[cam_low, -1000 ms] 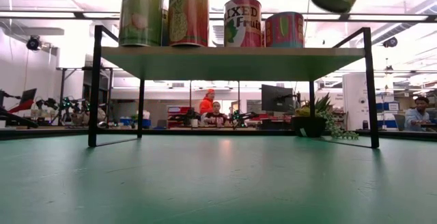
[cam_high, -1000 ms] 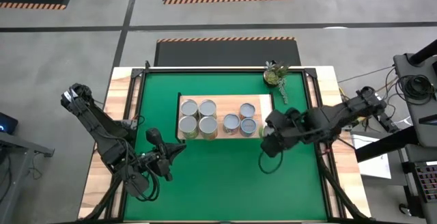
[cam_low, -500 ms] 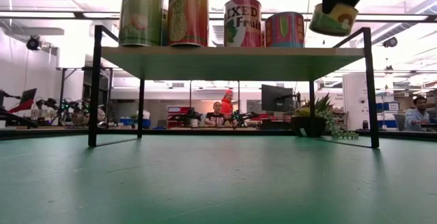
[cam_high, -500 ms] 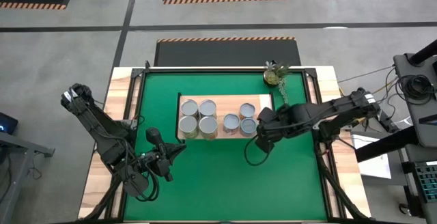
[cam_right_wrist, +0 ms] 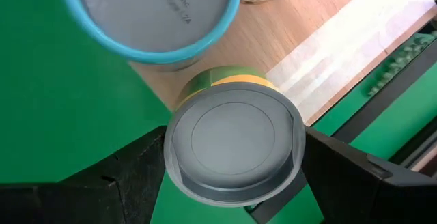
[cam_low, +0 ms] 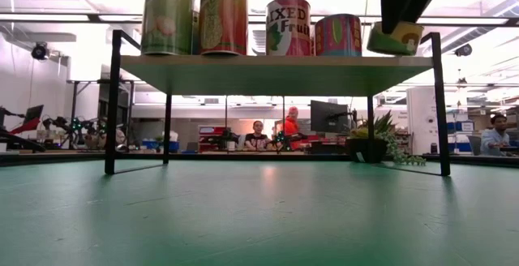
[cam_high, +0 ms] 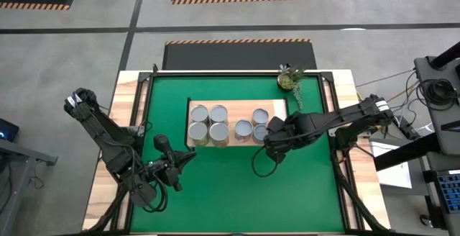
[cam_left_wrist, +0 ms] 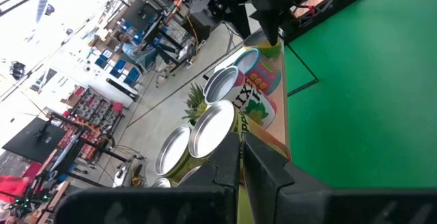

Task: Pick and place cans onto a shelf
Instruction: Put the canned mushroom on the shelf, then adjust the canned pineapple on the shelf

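Observation:
The shelf stands on the green mat, with several cans upright on its wood top. In the low view they show as labelled tins along the shelf top. My right gripper is over the shelf's right end, holding one more can with a yellow-green label. My left gripper waits shut over the mat, near the shelf's left front corner, holding nothing. My right gripper pinches the can's side wall just below its silver top, one finger on each side. The fingers come from above, slanting down. The can hangs tilted, its bottom edge right at the shelf top; whether it touches I cannot tell.
A blue-rimmed can stands close beside the held one. A small potted plant sits at the mat's far right corner. Open green mat lies in front of the shelf. People sit in the room behind the table.
My right gripper has moved toward the table's left edge and down, carrying the can from well above the shelf to just at its top at the right end. The can is less tipped than before. The left arm has kept still.

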Robot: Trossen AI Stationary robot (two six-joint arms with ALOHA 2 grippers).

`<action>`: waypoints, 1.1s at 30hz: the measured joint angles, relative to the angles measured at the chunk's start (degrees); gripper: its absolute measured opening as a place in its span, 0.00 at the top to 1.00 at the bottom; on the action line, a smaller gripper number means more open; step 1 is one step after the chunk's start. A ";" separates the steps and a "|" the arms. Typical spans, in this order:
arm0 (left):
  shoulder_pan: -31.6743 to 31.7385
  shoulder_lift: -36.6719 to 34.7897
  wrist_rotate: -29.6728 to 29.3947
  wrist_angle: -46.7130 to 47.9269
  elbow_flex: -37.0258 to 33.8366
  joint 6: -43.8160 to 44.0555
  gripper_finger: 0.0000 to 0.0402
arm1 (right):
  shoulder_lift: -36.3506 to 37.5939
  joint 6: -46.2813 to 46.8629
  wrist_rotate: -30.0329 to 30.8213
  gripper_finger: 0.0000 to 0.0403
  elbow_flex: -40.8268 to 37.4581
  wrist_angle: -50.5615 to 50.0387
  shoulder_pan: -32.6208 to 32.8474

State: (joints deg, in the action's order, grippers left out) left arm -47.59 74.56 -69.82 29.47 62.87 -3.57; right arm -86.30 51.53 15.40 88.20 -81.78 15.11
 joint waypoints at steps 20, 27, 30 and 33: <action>0.00 0.02 0.00 -0.01 0.00 -0.01 1.00 | -0.50 -0.02 0.23 0.15 0.23 -0.58 -1.46; 0.00 0.02 0.00 -0.02 0.00 0.00 1.00 | -0.44 0.17 -0.83 0.18 4.17 -2.44 -1.39; 0.00 0.02 0.00 -0.02 0.00 0.00 1.00 | -0.35 0.06 -0.57 0.19 6.18 -3.84 -0.66; -0.02 0.02 0.00 -0.02 0.00 0.00 1.00 | -0.01 -2.04 0.56 0.19 6.78 -3.08 1.47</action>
State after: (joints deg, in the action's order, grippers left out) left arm -47.62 74.59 -69.82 29.45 62.87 -3.57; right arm -86.31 49.49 15.96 94.98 -84.86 16.58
